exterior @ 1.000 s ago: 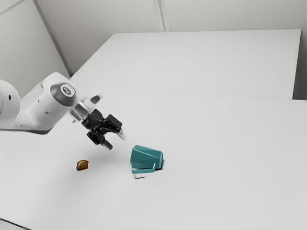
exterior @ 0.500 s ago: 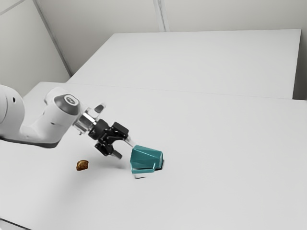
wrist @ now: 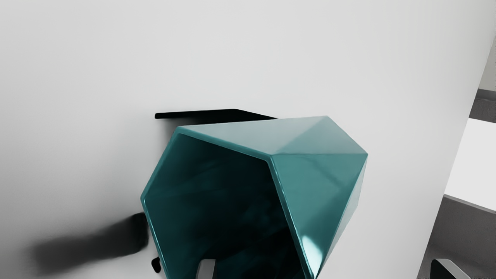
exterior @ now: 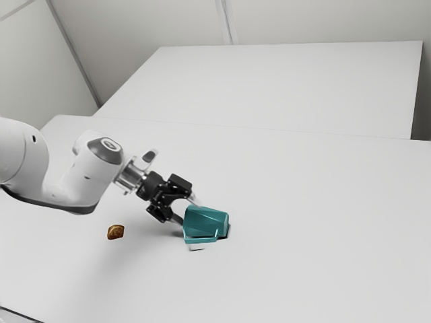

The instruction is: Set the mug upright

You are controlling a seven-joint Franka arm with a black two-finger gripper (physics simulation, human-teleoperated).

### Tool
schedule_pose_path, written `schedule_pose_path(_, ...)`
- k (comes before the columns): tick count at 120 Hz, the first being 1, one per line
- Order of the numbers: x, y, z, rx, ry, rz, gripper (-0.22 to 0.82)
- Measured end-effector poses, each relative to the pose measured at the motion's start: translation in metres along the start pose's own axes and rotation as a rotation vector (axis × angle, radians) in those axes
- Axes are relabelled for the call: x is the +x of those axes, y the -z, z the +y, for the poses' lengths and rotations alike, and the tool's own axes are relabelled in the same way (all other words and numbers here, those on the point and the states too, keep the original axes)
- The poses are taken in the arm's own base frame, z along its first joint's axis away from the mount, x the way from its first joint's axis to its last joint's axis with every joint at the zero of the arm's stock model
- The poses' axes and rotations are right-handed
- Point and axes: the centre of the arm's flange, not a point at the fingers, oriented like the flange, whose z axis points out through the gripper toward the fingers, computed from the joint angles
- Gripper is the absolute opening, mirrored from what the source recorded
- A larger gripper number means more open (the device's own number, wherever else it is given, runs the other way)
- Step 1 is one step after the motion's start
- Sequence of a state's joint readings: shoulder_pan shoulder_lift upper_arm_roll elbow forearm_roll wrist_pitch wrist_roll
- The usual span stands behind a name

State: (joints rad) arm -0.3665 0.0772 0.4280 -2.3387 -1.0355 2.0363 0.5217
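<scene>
Gripper (exterior: pixel 188 210) open, fingers wide apart, nothing held between them. It's right at the mouth end of the mug (exterior: pixel 205 222), pointing down at a slant. In the wrist view one fingertip (wrist: pixel 206 269) shows against the dark mouth, the other out past the mug's outer wall. We can't tell if the first is already inside the rim (wrist: pixel 285 209), or if either touches.

Mug: teal, faceted, lying on its side on the counter (exterior: pixel 310 222). Mouth faces the gripper, base toward the exterior view's right, handle (exterior: pixel 202 240) on the side nearer the exterior camera.

Progress: mug not upright, so the goal isn't met. The gripper is lined up near the rim; we don't see a grasp. Left, in our judgement: close on the wall, lift the mouth end so the mug turns onto its base, let go once it's steady. A loose pinch could let it roll or slip.

Small brown object (exterior: pixel 116 232) well apart from the mug, off to the exterior view's left.
</scene>
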Motion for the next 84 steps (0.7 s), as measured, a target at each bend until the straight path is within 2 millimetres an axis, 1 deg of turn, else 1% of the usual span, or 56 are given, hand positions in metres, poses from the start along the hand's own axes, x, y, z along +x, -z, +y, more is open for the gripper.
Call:
schedule_pose_path(10, 0.000, -0.006, 0.002, -0.011, -0.004, -0.001, 0.58)
schedule_pose_path(17, 0.000, -0.009, 0.004, -0.016, -0.008, -0.002, 0.52)
schedule_pose_path(26, 0.000, -0.012, 0.004, -0.020, -0.012, -0.002, 0.39)
schedule_pose_path(38, 0.000, -0.014, 0.005, -0.021, -0.021, -0.002, 0.16)
schedule_pose_path(48, 0.001, -0.013, 0.006, -0.022, -0.028, 0.003, 0.03)
schedule_pose_path(65, 0.002, -0.012, 0.013, -0.028, -0.048, 0.011, -0.07)
schedule_pose_path(84, 0.001, -0.016, 0.023, -0.034, -0.072, 0.014, -0.13)
